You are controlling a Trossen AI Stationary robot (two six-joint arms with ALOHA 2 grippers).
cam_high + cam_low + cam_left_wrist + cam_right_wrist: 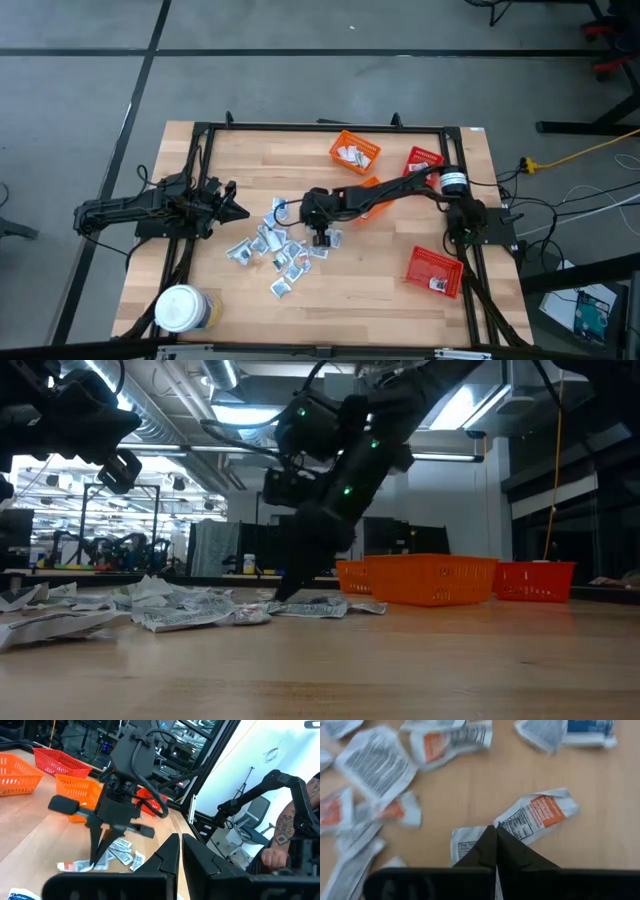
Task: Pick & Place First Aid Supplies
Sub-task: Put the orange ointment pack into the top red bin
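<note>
The right gripper (322,240) is down at the right edge of the heap of small flat silvery-white sachets (272,250), which lie scattered on the light wooden tabletop (360,290) a little left of its middle. In the right wrist view the two dark jaws are pressed together, tip to tip, and they meet on the edge of a crumpled white sachet with an orange label (538,815) and a second white sachet (465,845) just beside it. Whether a sachet is really pinched between them, I cannot tell. In the low view the right gripper (292,588) comes down steeply and its tips touch the heap at the tabletop level.

The left gripper (238,210) waits above the left part of the tabletop, near the left end of the heap, and its jaws are together with nothing in them.

An orange mesh basket (355,153) stands near the far edge of the tabletop and has some white packets inside. A second orange basket (372,196) is partly hidden under the right arm. One red mesh basket (424,160) stands behind that arm, and another red mesh basket (436,271) is near the right front corner. A round jar with a white lid (182,309) stands at the left front corner.
</note>
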